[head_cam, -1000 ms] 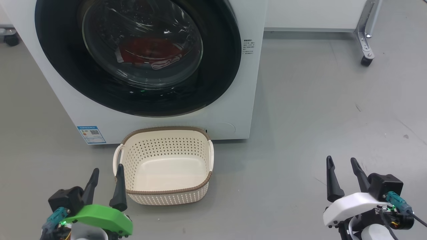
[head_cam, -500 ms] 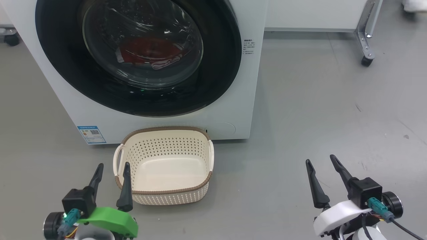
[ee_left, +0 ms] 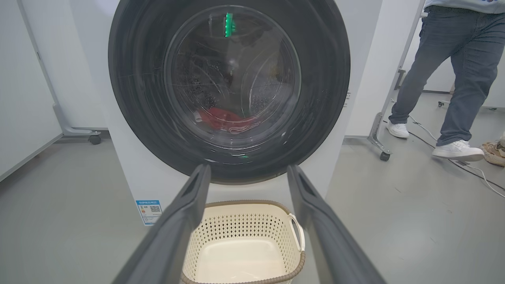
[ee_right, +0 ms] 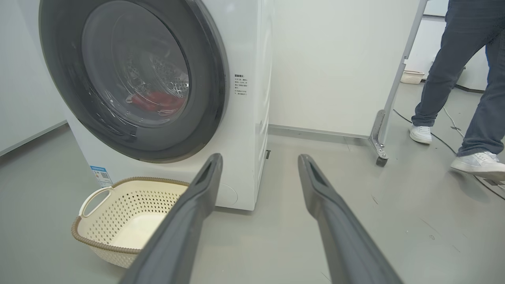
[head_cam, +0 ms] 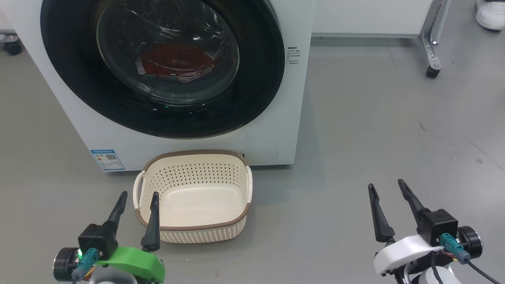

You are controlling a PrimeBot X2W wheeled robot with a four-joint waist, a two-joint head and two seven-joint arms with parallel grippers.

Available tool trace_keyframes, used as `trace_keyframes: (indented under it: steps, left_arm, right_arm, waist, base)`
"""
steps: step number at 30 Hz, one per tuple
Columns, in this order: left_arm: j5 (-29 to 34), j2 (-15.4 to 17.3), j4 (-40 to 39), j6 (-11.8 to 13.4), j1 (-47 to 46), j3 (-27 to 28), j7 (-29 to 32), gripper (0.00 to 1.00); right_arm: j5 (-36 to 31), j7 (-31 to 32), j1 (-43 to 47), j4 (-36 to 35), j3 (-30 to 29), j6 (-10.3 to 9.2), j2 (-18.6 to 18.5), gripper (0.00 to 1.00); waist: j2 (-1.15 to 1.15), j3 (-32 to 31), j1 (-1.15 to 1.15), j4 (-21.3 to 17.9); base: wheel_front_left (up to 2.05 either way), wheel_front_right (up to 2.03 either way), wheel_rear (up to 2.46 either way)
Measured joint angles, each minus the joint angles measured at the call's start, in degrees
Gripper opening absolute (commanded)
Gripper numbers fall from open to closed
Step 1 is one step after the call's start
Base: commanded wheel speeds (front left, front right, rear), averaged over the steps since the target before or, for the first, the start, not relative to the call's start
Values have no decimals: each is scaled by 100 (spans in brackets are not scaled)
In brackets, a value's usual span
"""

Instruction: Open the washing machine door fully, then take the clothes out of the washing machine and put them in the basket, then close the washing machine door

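One white front-loading washing machine (head_cam: pixel 276 130). One round, glossy black-rimmed glass door (head_cam: pixel 260 79), shut flush and facing the robot. One heap of red-and-white clothes (head_cam: pixel 173 61) lies low behind the glass; garment count cannot be told. One cream perforated plastic basket (head_cam: pixel 193 227) on the floor just before the washer, mouth up, handles left and right. Two grippers, left (head_cam: pixel 139 194) near the basket and right (head_cam: pixel 386 184) well apart from it: jaws spread wide, holding nothing.

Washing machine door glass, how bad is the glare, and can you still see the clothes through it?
Head view: pale streaks and a small green glint on the washing machine door, the clothes dim red behind it. Left wrist view: bright green reflection near the glass's top, clothes clear. Right wrist view: faint sheen, clothes visible.
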Motion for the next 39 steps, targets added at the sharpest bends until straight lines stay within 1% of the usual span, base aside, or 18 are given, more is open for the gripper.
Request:
trace_keyframes:
  steps: [8,21,23,30,35,39]
  left_arm:
    - [-69,-34,25,36,0,70,0,100]
    - [-91,-44,51,42,1,68,-2,100]
    - [-91,-45,51,42,1,66,-2,100]
    - [-91,-54,51,42,1,49,-2,100]
    - [-90,-54,42,42,1,44,-2,100]
    - [-81,-55,-15,42,-2,26,-2,100]
  right_arm:
    - [186,0,1,15,-108,-5,138,100]
    - [188,0,2,20,-136,3,147,100]
    - [188,0,2,19,-136,3,148,0]
    - [188,0,2,19,-144,12,160,0]
    - [281,0,1,12,-163,103,250,0]
    - [532,0,-4,-37,-225,164,366,0]
  waist:
    - [0,-14,0,-5]
    - [0,-13,0,0]
    - [0,-9,0,4]
    - [0,7,0,19]
    - [0,29,0,28]
    - [0,78,0,40]
  base:
    - [0,0,0]
    - [0,0,0]
    - [0,0,0]
    - [0,0,0]
    - [0,0,0]
    - [0,0,0]
